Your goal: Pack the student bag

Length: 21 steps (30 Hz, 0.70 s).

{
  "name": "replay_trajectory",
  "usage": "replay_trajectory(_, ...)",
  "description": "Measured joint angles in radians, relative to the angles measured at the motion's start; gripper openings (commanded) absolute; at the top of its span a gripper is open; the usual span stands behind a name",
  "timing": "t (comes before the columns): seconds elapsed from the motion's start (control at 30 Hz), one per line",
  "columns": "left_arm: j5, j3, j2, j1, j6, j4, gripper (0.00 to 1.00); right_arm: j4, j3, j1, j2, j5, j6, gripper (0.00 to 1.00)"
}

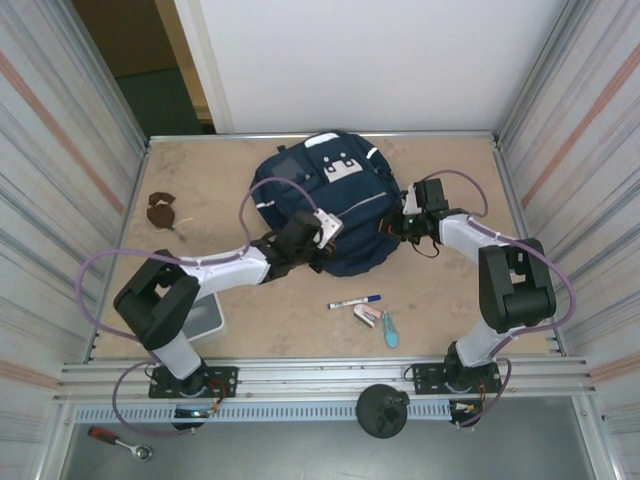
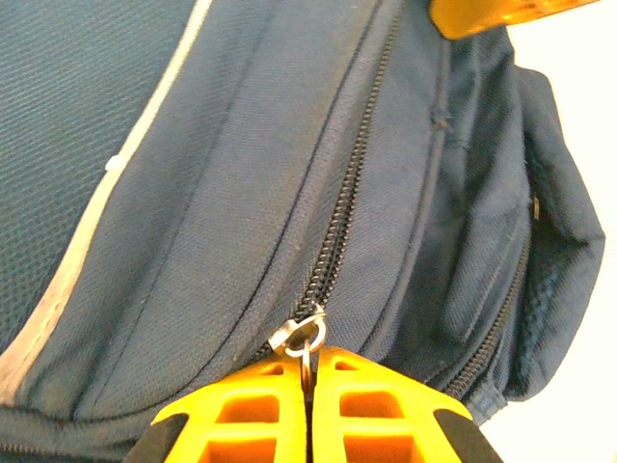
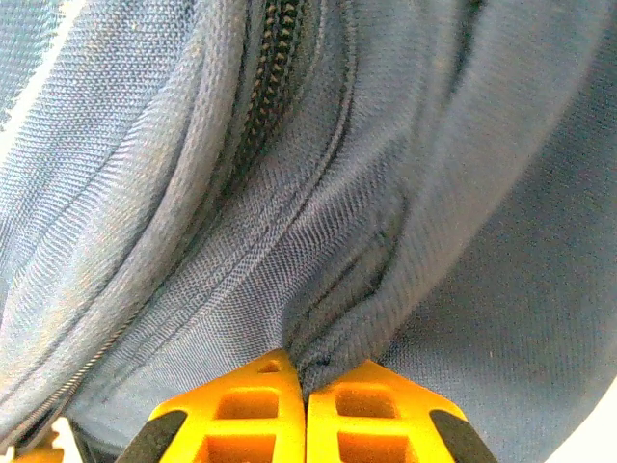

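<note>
Beige desk (image 1: pixel 290 320), metal-walled cell: left end effector (image 2: pixel 308 371) clamped on zipper pull (image 2: pixel 301 338); zip track (image 2: pixel 352 183) runs away from it toward right end effector (image 3: pixel 306 381), which pinches a fabric fold of student bag (image 1: pixel 320 190), lying far-centre between both.

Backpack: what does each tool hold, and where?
Left tool pinches the navy-blue fabric backpack's metal zipper pull; right tool pinches a fold of its fabric.
</note>
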Motion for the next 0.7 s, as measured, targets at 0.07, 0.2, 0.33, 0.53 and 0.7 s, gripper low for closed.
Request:
replay_trajectory(0.07,-0.005,0.052,0.039,-0.019,0.0,-0.012,0.0,-0.004,0.009,-0.017,-0.003,0.026,-0.013,0.3)
replay_trajectory(0.2,-0.003,0.129,0.096,-0.042,-0.001,-0.032,0.0,0.001,-0.026,-0.031,-0.053,0.065,-0.018,0.46)
replay_trajectory(0.33,-0.002,0.138,0.103,-0.045,-0.005,-0.042,0.0,0.01,-0.153,-0.016,-0.179,0.105,-0.01,0.57)
replay_trajectory(0.53,-0.002,0.138,0.103,-0.045,-0.005,-0.045,0.0,0.066,-0.319,0.033,-0.244,0.143,0.045,0.61)
replay_trajectory(0.7,-0.006,0.134,0.103,-0.045,-0.005,-0.043,0.0,0.166,-0.338,0.056,-0.189,0.118,0.096,0.36)
